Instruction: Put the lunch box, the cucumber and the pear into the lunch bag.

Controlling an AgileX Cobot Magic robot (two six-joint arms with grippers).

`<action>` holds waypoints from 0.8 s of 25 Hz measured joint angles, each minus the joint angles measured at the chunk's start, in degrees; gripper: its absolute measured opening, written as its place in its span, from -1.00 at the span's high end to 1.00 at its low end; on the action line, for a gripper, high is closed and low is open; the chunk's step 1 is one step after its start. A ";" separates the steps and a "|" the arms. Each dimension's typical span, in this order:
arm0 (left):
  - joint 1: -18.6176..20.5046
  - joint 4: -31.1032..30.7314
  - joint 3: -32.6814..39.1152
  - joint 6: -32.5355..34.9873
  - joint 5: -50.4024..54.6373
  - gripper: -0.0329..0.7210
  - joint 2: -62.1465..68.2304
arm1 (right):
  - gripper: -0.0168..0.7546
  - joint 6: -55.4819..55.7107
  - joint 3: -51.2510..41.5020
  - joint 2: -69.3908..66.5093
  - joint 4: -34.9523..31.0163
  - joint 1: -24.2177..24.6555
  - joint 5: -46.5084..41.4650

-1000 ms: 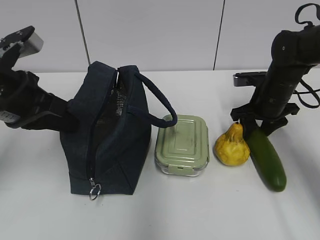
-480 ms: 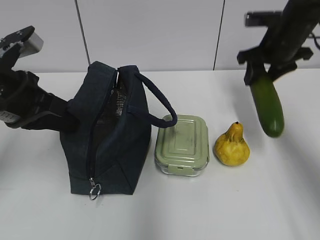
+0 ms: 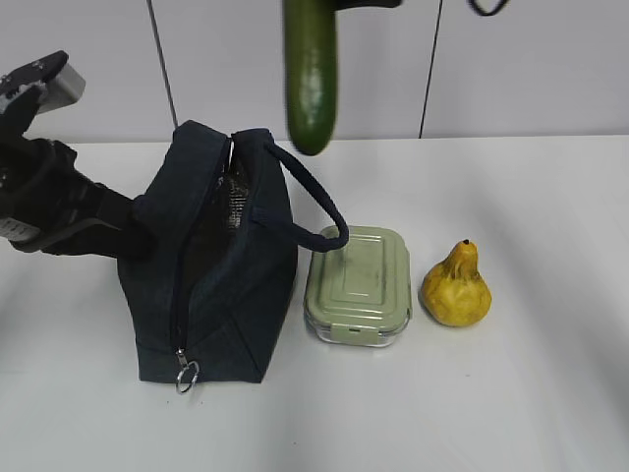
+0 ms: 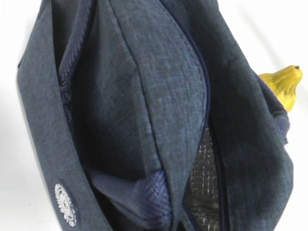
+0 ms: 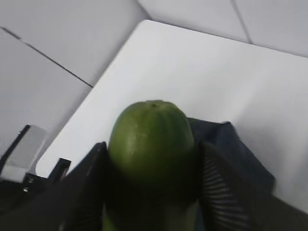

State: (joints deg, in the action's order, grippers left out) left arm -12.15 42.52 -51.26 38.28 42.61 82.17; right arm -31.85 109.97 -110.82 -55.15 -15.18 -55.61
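The dark navy lunch bag [image 3: 211,275] stands at the left with its top unzipped, showing silver lining [image 4: 204,183]. My left gripper [image 3: 126,221] is at the bag's upper left edge. Its fingers are hidden, and a handle strap [image 4: 154,192] runs down to them. My right gripper [image 5: 153,149] is shut on the dark green cucumber [image 3: 311,79], which hangs upright above the bag's right handle [image 3: 313,202]; the gripper itself is above the exterior view's top edge. The sage-green lunch box [image 3: 359,283] and the yellow pear [image 3: 456,287] lie on the table right of the bag.
The white table [image 3: 550,393] runs to a grey panelled wall [image 3: 511,59] at the back. The bag's zipper ring pull [image 3: 186,374] hangs at its front bottom. The pear's tip [image 4: 286,82] peeks past the bag in the left wrist view.
My right gripper has lifted the cucumber off the table at the right and carried it up and left, to above the bag. The left arm, bag, lunch box and pear have not moved.
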 joint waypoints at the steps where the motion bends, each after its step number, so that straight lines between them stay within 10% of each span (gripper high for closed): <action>1: 0.00 0.00 0.00 0.00 0.00 0.96 -0.37 | -0.08 -2.06 0.00 -0.75 -1.07 -2.05 1.53; 8: 0.00 -0.10 -0.08 0.07 -0.16 0.96 0.04 | -0.08 -12.60 0.00 -6.08 -3.37 -10.95 12.06; 20: 0.00 -0.10 -0.08 0.07 -0.28 0.96 0.04 | -0.25 -14.40 0.00 -11.16 2.78 -11.31 13.26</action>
State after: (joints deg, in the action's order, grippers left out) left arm -12.15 42.42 -51.33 38.34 42.33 82.21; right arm -46.25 109.97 -121.97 -52.37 -26.49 -42.35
